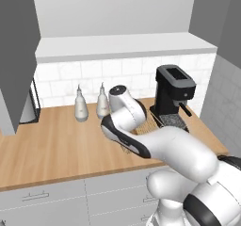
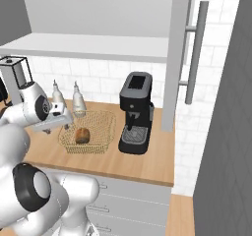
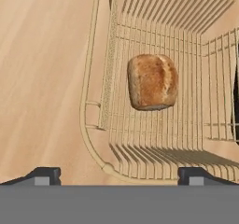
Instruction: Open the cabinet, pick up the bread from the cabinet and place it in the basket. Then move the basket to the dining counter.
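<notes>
On the wood counter (image 2: 147, 168), white tile wall behind, bread (image 3: 152, 81) in basket (image 3: 93, 101), jaws released.

Matt plank-grained wood counter (image 1: 56, 145); tan open-weave wire basket (image 2: 101, 127); rough, crusty brown bread (image 3: 152, 81); glossy white backsplash tiles (image 1: 94, 76); black matt plastic coffee machine (image 2: 136, 112).

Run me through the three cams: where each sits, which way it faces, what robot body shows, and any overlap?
Left base view: behind-left, facing the tiled wall; white arm covers most of the basket.
Right base view: behind-right, facing the basket, the bread and the open cabinet door; arm at left.
Hand view: looking down into the basket; open claw straddles its rim.
Shared: coffee machine in both base views; basket and bread in right and hand.
</notes>
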